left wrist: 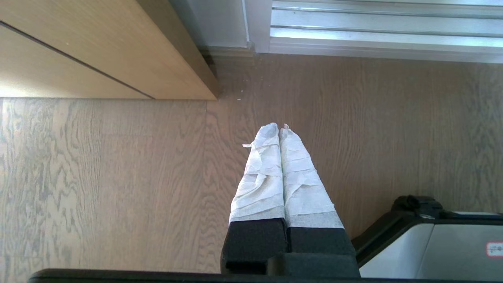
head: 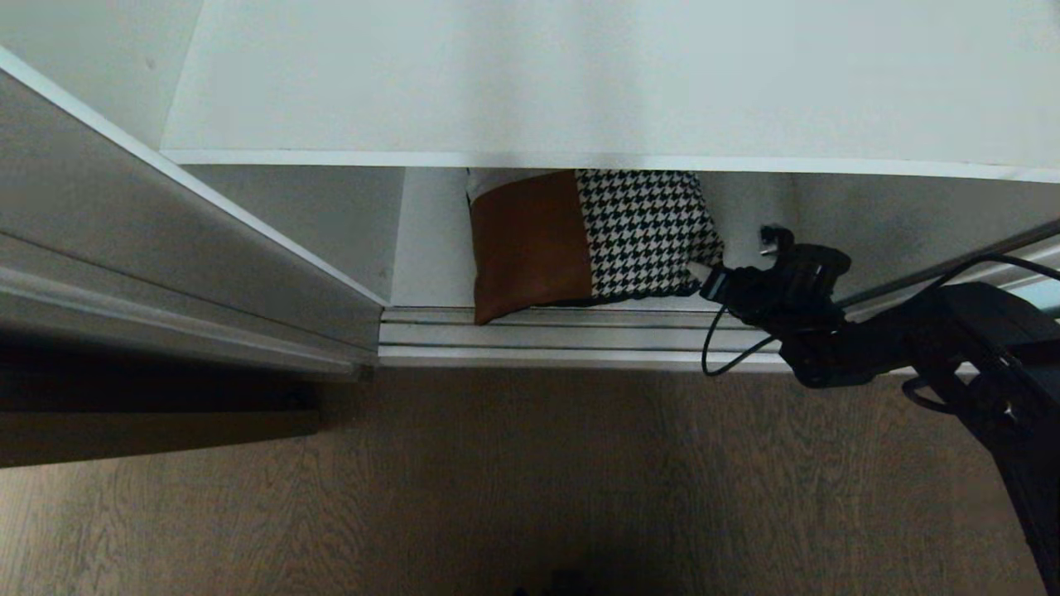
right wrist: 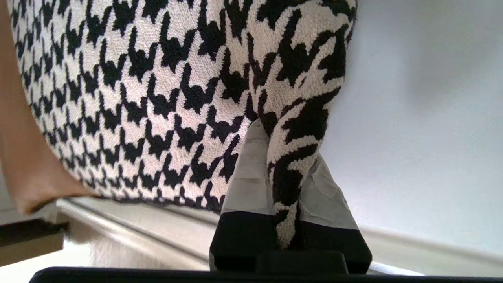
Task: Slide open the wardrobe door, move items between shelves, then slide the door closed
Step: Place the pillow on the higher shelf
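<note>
The patchwork cushion [head: 592, 240] stands on the lowest white shelf [head: 431, 248], with its rust-brown panel to the left and houndstooth to the right. Its top is hidden under the shelf board above [head: 580, 83]. My right gripper [head: 705, 277] reaches in from the right and is shut on the cushion's lower right houndstooth corner. In the right wrist view the fabric [right wrist: 157, 78] is pinched between the taped fingers [right wrist: 251, 181] of that gripper [right wrist: 287, 153]. The sliding wardrobe door [head: 1045, 291] shows only as a pale sliver at the right edge. My left gripper [left wrist: 279, 127] hangs shut and empty over the floor.
A silver sliding track [head: 538, 335] runs along the wardrobe's front edge. A grey side panel [head: 166, 248] slants down on the left. Wooden floor [head: 497, 480] lies in front. A light wooden panel [left wrist: 98, 47] and my own base [left wrist: 432, 243] show in the left wrist view.
</note>
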`<state>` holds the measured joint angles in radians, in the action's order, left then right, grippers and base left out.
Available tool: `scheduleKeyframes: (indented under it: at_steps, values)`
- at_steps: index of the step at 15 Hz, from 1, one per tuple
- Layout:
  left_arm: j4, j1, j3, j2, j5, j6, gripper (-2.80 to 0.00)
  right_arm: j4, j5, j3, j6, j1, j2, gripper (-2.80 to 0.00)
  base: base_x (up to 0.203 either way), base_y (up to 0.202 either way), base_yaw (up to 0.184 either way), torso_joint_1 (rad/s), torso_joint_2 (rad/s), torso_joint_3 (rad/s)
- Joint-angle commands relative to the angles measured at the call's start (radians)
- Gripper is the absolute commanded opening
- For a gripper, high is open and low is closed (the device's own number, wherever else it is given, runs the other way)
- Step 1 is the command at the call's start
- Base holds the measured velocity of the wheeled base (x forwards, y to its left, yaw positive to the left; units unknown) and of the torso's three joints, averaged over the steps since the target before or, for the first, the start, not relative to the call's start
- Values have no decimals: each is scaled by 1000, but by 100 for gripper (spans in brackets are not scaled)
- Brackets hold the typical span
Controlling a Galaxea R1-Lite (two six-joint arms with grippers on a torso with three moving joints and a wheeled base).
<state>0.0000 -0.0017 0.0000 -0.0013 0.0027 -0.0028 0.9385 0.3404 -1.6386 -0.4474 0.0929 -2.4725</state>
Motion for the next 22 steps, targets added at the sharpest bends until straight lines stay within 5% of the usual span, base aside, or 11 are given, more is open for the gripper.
scheduleKeyframes:
  at_steps: [1,12,22]
  values:
    - [0,0,2,1,0,0,-280,4,2,54,-2,-3,52,-280,0,0,0,0,0,0]
    - [0,0,2,1,0,0,-280,10,2,649,117,17,356,-280,0,0,0,0,0,0]
    - [1,0,2,0,3,4,-280,14,-24,814,121,-9,406,-280,0,0,0,0,0,0]
